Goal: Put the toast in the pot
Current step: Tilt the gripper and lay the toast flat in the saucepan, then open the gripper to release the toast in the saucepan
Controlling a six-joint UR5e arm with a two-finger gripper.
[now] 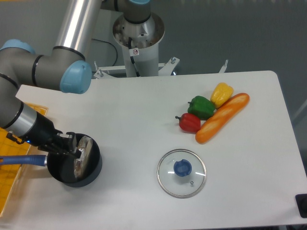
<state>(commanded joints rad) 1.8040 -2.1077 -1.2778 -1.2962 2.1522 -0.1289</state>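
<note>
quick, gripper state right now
Gripper: over the pot, toast standing between its fingers; cannot tell if shut on it.

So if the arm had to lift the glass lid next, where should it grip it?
By the blue knob at the centre of the glass lid, coming straight down from above. The lid lies flat on the table, so its rim offers little purchase; the raised knob is likely the only graspable part.

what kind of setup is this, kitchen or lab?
Likely a robot lab bench, not a kitchen: a bare white table with the arm's base mounted at its edge, a baguette beside three peppers, and a pot.
</note>
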